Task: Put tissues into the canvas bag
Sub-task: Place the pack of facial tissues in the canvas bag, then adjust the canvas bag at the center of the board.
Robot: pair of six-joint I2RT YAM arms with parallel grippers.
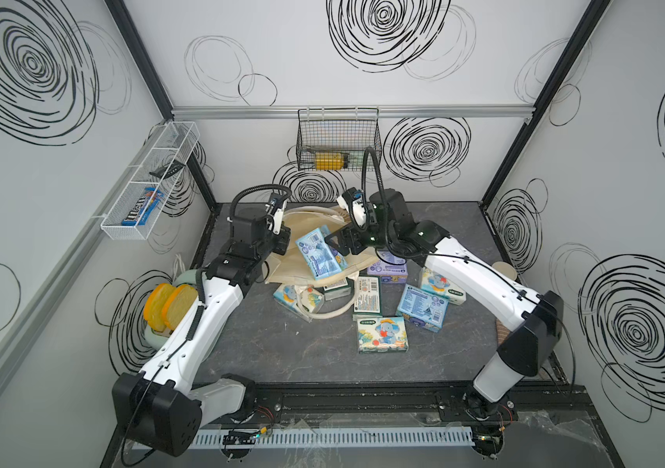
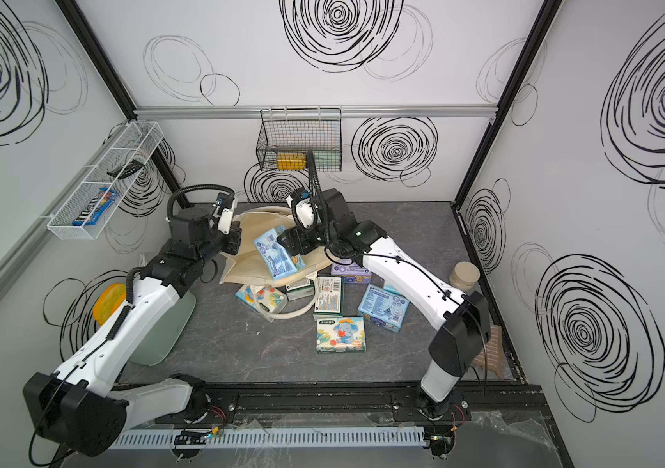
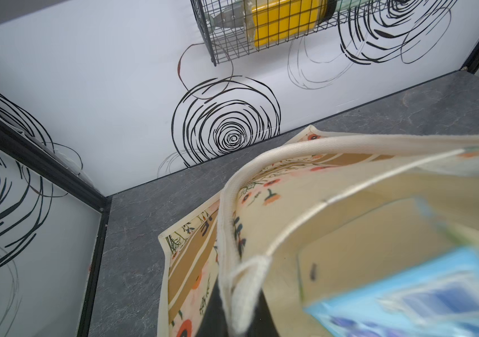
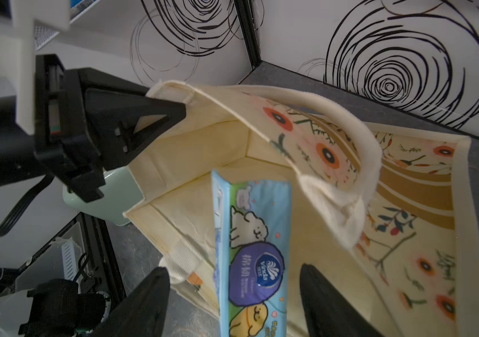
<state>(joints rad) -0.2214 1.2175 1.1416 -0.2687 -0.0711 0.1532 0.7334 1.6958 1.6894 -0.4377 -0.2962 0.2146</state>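
The canvas bag (image 1: 302,225) (image 2: 249,263) lies at the back of the table with its mouth held up. My left gripper (image 1: 282,237) (image 3: 236,318) is shut on its rim (image 4: 171,87). A light blue tissue pack (image 1: 318,253) (image 2: 276,254) (image 4: 254,248) sits tilted at the bag's mouth, blurred in the left wrist view. My right gripper (image 1: 336,243) (image 4: 233,270) is open around it, with a gap on each side. More tissues lie in front: an elephant pack (image 1: 382,334), a light blue one (image 1: 422,308), a purple one (image 1: 387,272) and a white and green one (image 1: 367,298).
A black wire basket (image 1: 338,139) hangs on the back wall, a white wire shelf (image 1: 150,182) on the left wall. A beige jar (image 2: 464,275) stands at the right edge. A mint-green tray (image 2: 160,328) lies under the left arm. One bag handle (image 1: 334,312) loops over an elephant pack (image 1: 296,298).
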